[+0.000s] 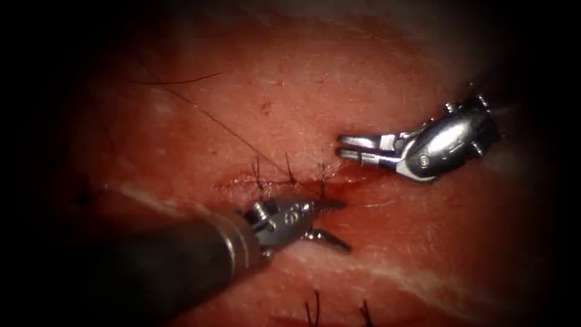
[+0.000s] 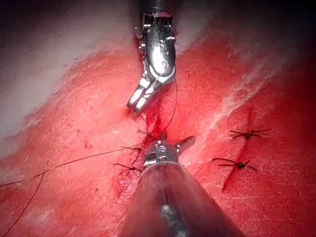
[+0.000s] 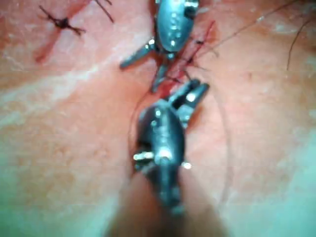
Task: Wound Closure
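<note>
Left tool (image 1: 330, 223) at cut (image 1: 284, 180), jaws spread wide, one tip on cut's right end, other tip below cut; holds nothing. Right tool (image 1: 346, 147) just above and right of cut, jaws a little apart, holds nothing. Cut on tissue (image 1: 423, 254) mostly pulled together, three dark stitches (image 1: 290, 175) across it, wet red fluid (image 1: 354, 175) at right end. Thin dark thread (image 1: 212, 118) runs from cut up and left. Needle: cannot tell where.

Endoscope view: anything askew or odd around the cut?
Nothing stands out. The left tool sits open over the stitched cut; the right tool hovers slightly open, empty. Loose thread trails across the tissue.
</note>
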Robot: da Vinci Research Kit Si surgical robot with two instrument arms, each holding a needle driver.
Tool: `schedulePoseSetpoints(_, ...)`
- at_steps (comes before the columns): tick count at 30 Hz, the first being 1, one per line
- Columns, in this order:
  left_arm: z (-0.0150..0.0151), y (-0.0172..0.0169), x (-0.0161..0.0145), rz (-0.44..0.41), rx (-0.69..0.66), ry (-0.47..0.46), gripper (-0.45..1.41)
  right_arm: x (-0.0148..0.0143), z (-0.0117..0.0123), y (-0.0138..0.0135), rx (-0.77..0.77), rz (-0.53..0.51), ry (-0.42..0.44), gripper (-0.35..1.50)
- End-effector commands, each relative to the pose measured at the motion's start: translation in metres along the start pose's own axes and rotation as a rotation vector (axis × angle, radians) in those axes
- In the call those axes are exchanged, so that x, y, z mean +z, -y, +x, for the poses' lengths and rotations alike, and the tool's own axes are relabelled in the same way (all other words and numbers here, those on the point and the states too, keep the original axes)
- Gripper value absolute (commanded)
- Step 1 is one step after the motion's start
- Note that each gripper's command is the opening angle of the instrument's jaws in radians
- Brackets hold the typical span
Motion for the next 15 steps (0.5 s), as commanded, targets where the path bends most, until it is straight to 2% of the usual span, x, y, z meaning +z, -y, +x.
schedulePoseSetpoints(1, -0.0008, 0.0002, 0.0011, -0.002, -0.009, 0.002, 0.37, 0.0006, -0.0001, 0.0007, 0.009, 0.023, -0.013, -0.35)
schedulePoseSetpoints(8, -0.0018, 0.0013, 0.0011, -0.002, -0.008, 0.012, 0.37, 0.0013, 0.0008, 0.0006, -0.023, 0.067, -0.032, -0.35)
schedulePoseSetpoints(15, -0.0019, 0.001, 0.0009, -0.003, -0.008, 0.013, 0.37, 0.001, 0.0013, 0.0005, -0.181, -0.014, -0.017, -0.35)
